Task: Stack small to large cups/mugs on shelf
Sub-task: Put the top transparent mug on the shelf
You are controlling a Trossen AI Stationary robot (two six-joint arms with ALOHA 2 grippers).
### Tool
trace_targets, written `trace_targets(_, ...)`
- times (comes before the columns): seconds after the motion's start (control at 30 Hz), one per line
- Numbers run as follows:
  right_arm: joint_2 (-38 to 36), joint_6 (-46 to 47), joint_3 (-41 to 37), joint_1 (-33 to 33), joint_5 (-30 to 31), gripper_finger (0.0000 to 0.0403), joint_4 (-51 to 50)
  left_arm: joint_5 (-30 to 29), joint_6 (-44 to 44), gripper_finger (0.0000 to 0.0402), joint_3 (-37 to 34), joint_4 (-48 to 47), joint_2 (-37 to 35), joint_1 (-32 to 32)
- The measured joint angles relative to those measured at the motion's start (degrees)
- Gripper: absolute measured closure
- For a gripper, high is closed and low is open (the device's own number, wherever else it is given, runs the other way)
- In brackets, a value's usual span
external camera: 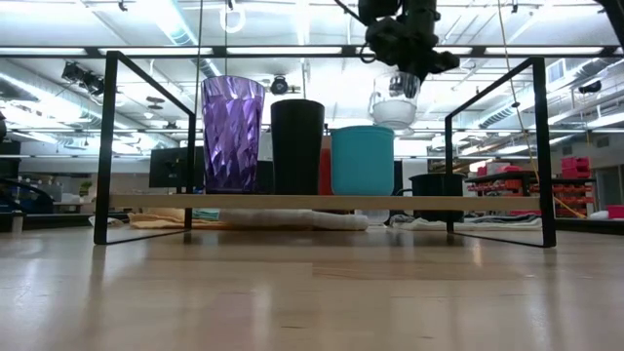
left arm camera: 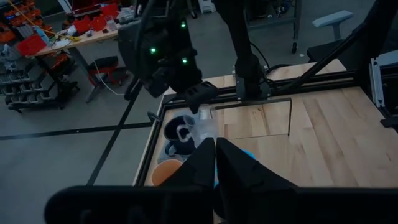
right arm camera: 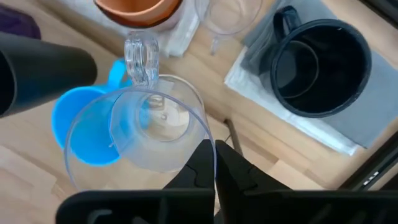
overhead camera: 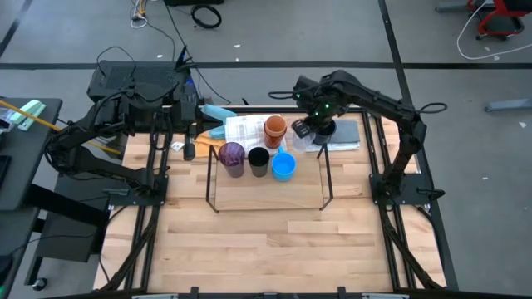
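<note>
A purple cup, a black cup and a blue cup stand in a row by their bases on the black-framed shelf. Behind them an orange cup stands on paper, and a dark mug on grey cloth. My right gripper is shut on a clear glass mug, held behind and to the right of the blue cup. A second clear glass stands beyond the shelf. My left gripper hangs shut at the table's far left, holding nothing. My right gripper pinches the clear mug's rim between its two fingers, on the side opposite the handle. The fingers come from above, pointing down. The mug hangs below them, mouth up, clear of the shelf and to the right of the blue cup.
Folded cloths and papers lie behind the shelf. Black arm-mount rails run along both table sides. Bare wooden tabletop lies in front of the shelf. The shelf's board has free room to the right of the blue cup.
</note>
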Motion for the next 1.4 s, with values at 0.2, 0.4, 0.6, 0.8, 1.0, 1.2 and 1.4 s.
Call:
trace_targets(0.2,0.0,2.4,0.0,2.8,0.9,0.0398,0.0,0.0,0.0,0.0370,0.0,0.0,0.0,0.0)
trace_targets(0.4,0.0,4.5,0.0,4.4,1.7,0.0400,0.0,0.0,0.0,0.0378,0.0,0.0,0.0,0.0)
trace_targets(0.6,0.0,5.5,0.0,4.8,1.7,0.0399,0.0,0.0,0.0,0.0383,0.0,0.0,0.0,0.0)
trace_targets(0.8,0.1,5.5,-0.6,4.7,1.7,0.0400,0.2,0.0,0.0,0.0376,0.0,0.0,0.0,0.0)
trace_targets(1.0,-0.1,5.4,-5.5,3.8,1.7,0.0399,0.0,0.0,0.7,0.0370,0.0,0.0,0.0,0.0)
trace_targets(1.2,-0.2,5.7,-8.8,4.9,0.7,0.0399,0.1,0.0,0.9,0.0376,0.0,-0.1,0.0,0.0)
trace_targets(1.4,-0.2,6.8,-11.7,5.9,0.7,0.0400,0.1,0.0,0.9,0.0380,0.0,-0.1,0.0,0.0)
